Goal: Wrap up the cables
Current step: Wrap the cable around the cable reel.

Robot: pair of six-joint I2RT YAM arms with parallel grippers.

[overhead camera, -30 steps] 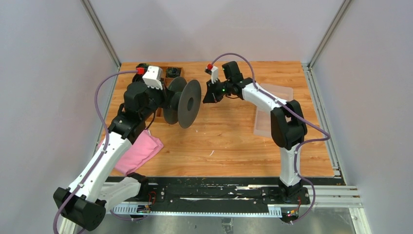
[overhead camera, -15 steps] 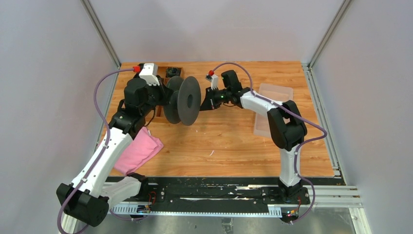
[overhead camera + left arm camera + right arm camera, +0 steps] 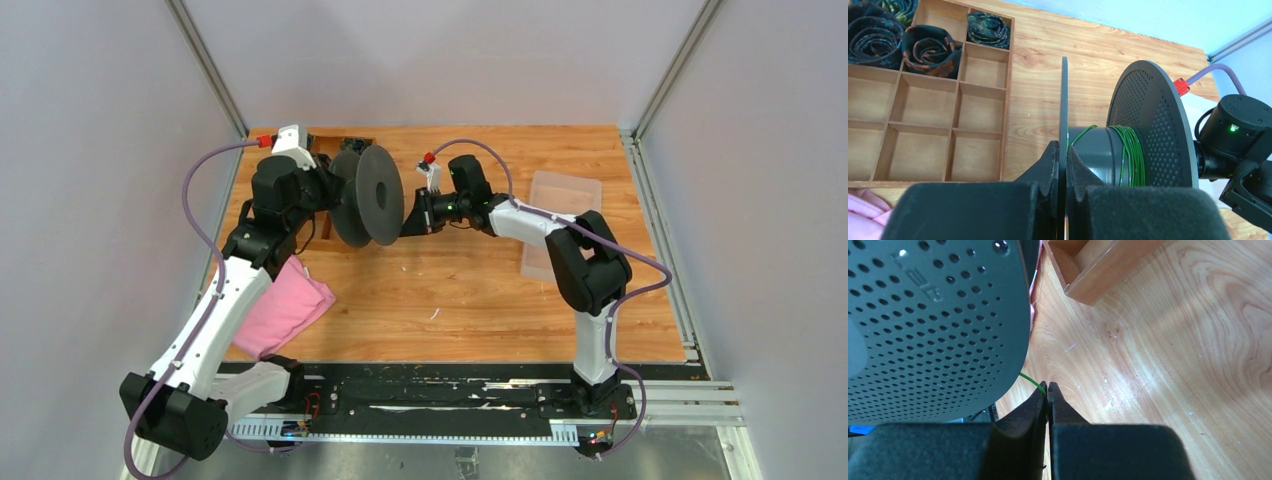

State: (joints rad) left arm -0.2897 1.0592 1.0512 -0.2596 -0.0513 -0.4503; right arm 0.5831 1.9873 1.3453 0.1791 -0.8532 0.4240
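Spool (image 3: pixel 378 195) held clear of the bench (image 3: pixel 480 300) at far left, its axle running roughly left to right. The left hand (image 3: pixel 1064 150) is closed on the rim of the left flange, with the thin disc passing between its fingers. The cable (image 3: pixel 1130 155), a thread-thin green wire, lies mostly in coils round the hub, bunched against the perforated right flange. Each turn lies across the axle. A short free length leaves past that flange's rim and ends in the right hand (image 3: pixel 1048 388), pinched shut on it just beside the flange, on its right, near side. This length points outward from the hub to the right hand — the nearer hand to the loose wire. The next turn likely depends on carrying the wire round the axle — between the flanges.
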